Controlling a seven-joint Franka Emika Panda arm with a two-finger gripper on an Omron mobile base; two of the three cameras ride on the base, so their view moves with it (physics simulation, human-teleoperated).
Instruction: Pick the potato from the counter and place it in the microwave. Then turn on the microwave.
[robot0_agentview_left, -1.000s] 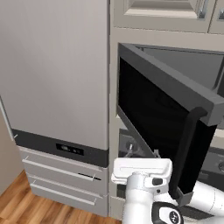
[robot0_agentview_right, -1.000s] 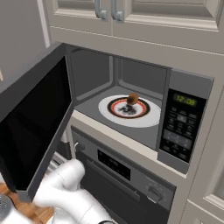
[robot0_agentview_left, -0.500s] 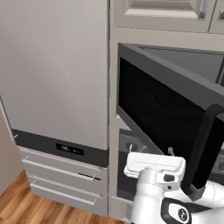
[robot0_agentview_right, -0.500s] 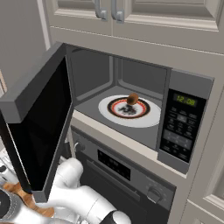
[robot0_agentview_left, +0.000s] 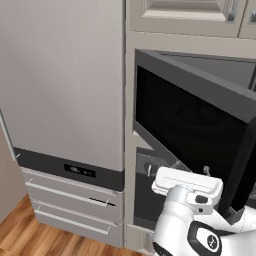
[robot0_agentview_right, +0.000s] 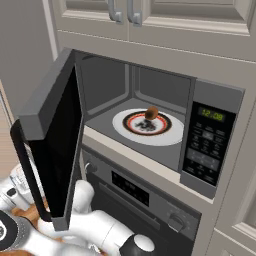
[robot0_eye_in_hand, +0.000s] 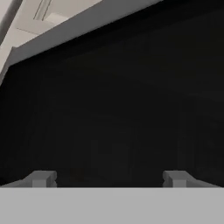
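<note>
The potato (robot0_agentview_right: 152, 112) rests on the white ringed plate (robot0_agentview_right: 120, 123) inside the microwave (robot0_agentview_right: 210, 135). The microwave's black glass door (robot0_agentview_right: 65, 145) stands partly open, hinged on the left, with its vertical black handle (robot0_agentview_right: 27, 175) on the outer face. That door (robot0_agentview_left: 190, 125) also shows from outside, above my white hand (robot0_agentview_left: 187, 183). My gripper (robot0_eye_in_hand: 109, 178) is open and faces the door's dark glass (robot0_eye_in_hand: 113, 109) close up, its fingertips (robot0_eye_in_hand: 43, 178) wide apart with nothing between them. The counter is out of view.
An oven (robot0_agentview_right: 135, 187) with knobs and a display sits directly under the microwave. A tall grey panel (robot0_agentview_left: 60, 85) and drawers (robot0_agentview_left: 70, 200) stand to the left. Cabinets (robot0_agentview_right: 125, 15) hang above. Wooden floor (robot0_agentview_left: 20, 235) lies at the lower left.
The microwave door has swung from wide open toward shut. My hand has followed it, moving right behind the door's outer face. The potato and plate have not moved.
</note>
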